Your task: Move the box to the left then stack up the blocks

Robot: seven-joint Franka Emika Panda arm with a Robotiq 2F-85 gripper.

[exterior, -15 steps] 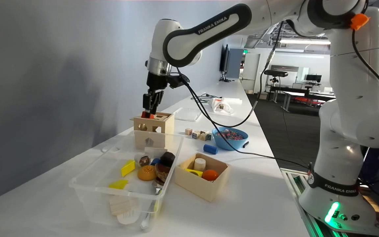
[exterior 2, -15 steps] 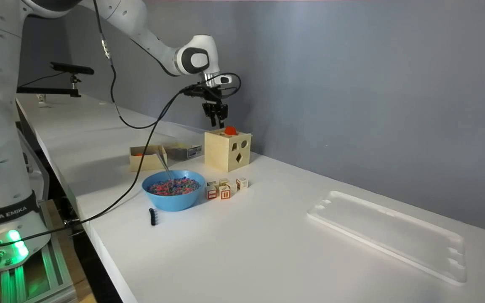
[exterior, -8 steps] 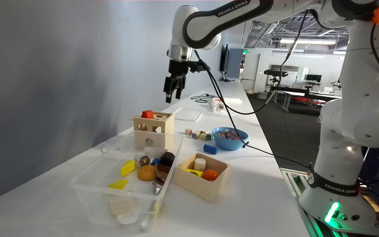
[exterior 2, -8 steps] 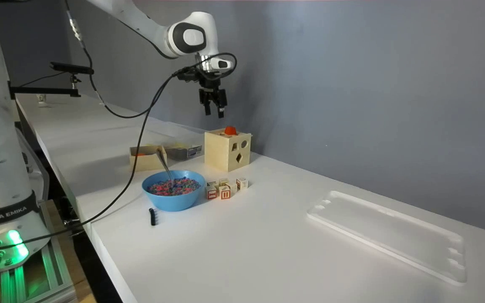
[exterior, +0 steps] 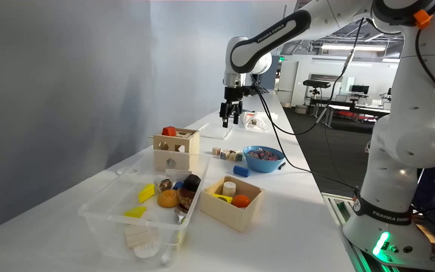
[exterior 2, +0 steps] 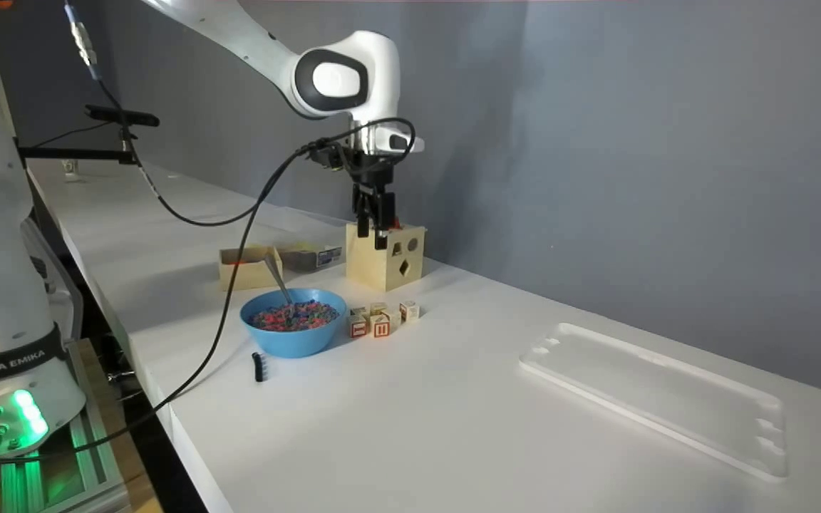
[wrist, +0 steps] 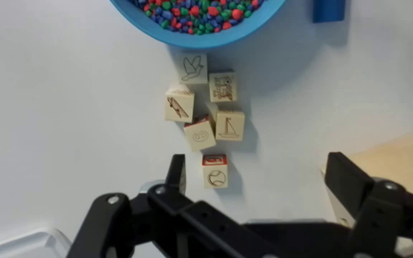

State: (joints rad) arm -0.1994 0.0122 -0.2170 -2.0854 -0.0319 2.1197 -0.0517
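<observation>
The light-wood box (exterior 2: 368, 263) with dark cut-outs stands by the wall, a red piece (exterior: 169, 131) on its top. Several small wooden blocks (exterior 2: 381, 325) lie loosely grouped between the box and the blue bowl, none on top of another. High above the table, close to the blocks, hangs my gripper (exterior: 230, 121), its jaws wide apart with nothing held. From the wrist, the gripper (wrist: 258, 168) has a baseball-marked block (wrist: 216, 177) far below in its gap, nearer the left finger. Part of the box (wrist: 403, 157) shows behind the right finger.
A blue bowl (exterior: 263, 162) of coloured bits stands close to the blocks, with a blue cylinder (exterior: 241, 171) beside it. A clear bin (exterior: 100, 217) and a low wooden box (exterior: 221, 213) of items are nearby. A clear lid (exterior 2: 653, 399) lies along the wall.
My gripper was down at the red piece on the box. It has moved off, opened wider and travelled across to the blocks. The red piece stays on the box, which has not moved.
</observation>
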